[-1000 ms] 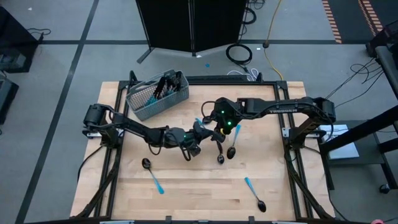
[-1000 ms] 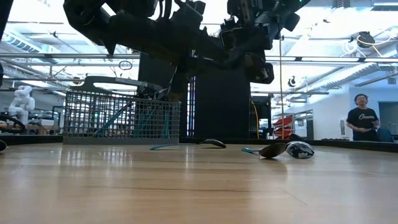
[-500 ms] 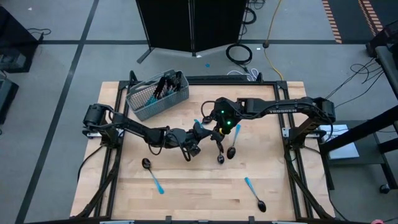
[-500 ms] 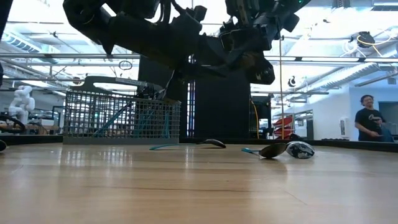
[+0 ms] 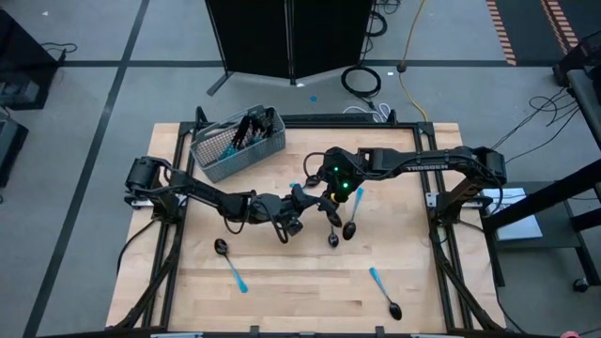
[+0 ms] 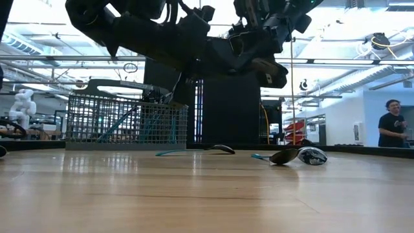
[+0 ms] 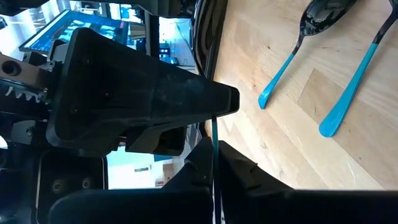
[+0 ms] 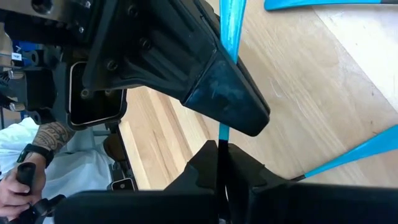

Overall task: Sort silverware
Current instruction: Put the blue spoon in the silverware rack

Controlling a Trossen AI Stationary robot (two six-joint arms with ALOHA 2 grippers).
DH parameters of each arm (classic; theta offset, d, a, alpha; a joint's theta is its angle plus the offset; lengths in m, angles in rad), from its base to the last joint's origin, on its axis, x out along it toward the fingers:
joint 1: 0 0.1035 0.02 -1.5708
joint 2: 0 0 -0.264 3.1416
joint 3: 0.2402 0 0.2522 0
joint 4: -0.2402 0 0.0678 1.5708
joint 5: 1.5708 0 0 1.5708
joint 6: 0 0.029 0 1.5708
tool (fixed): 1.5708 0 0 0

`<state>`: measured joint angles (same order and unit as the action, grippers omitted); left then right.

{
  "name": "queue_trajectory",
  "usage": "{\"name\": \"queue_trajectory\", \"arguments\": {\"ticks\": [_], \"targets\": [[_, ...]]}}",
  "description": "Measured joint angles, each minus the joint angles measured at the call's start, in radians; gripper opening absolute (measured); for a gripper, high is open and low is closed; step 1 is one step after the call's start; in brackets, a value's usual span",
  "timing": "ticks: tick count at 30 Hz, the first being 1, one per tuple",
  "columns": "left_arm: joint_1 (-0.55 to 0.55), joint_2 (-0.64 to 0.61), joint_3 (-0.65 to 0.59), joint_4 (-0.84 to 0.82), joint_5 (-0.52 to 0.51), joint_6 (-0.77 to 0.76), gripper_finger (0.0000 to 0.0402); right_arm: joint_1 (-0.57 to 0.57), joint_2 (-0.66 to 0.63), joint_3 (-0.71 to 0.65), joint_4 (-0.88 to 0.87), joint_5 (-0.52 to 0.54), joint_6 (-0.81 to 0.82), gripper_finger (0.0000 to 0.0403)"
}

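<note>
The wire basket [image 5: 238, 144] is seen standing at the table's [image 5: 300, 291] far left corner, with silverware held inside it. Over the table's middle the left gripper [image 5: 305, 199] and the right gripper [image 5: 324, 200] are met tip to tip above the wood, and a single handle [image 8: 231, 25] is pinched between the shut fingers of both. Two spoons [image 5: 342, 228] are laid close together just right of and nearer than the grippers, another spoon [image 5: 230, 263] is placed near the front left, and a fourth spoon [image 5: 385, 293] is found at the front right, well apart from the others.
</note>
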<state>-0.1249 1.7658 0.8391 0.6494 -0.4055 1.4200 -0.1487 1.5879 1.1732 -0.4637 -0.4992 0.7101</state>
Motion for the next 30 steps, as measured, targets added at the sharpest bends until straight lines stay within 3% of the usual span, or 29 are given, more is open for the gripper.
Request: {"name": "queue_trajectory", "arguments": {"ticks": [14,25,30], "targets": [[0.0,0.0,-0.001,-0.003,-0.005,0.001,0.0001,0.0,0.0,0.0,0.001,0.018,-0.048,0.0008],[0.001,0.007,-0.005,-0.032,-0.011,0.003,0.0,-0.022,-0.024,0.006,-0.012,0.013,-0.133,0.0123],[0.001,0.005,-0.003,-0.019,-0.02,0.001,0.0,-0.048,-0.053,0.005,-0.062,0.02,-0.151,0.0157]]}}
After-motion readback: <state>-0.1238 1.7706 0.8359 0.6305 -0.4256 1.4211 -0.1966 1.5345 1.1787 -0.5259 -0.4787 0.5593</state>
